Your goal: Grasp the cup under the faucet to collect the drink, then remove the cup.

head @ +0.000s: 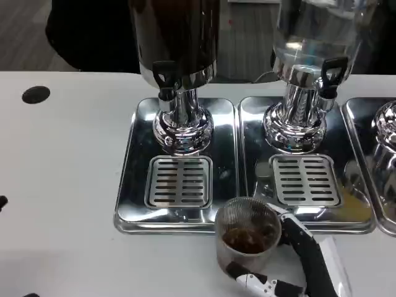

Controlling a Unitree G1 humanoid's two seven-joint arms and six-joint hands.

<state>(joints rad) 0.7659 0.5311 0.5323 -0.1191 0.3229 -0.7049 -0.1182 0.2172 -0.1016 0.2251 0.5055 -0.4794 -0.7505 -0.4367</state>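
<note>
Right robot hand (296,260) wraps the cup (249,238), fingers closed round its right and front sides. Cup holds dark drink and stands on the white worktop (62,185), just in front of the chrome drip trays (130,185), off the faucet (165,77). No readable writing anywhere.

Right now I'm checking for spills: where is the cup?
In the head view, the cup is held by the right hand at bottom centre-right, on the white table just before the two drip trays.
</note>
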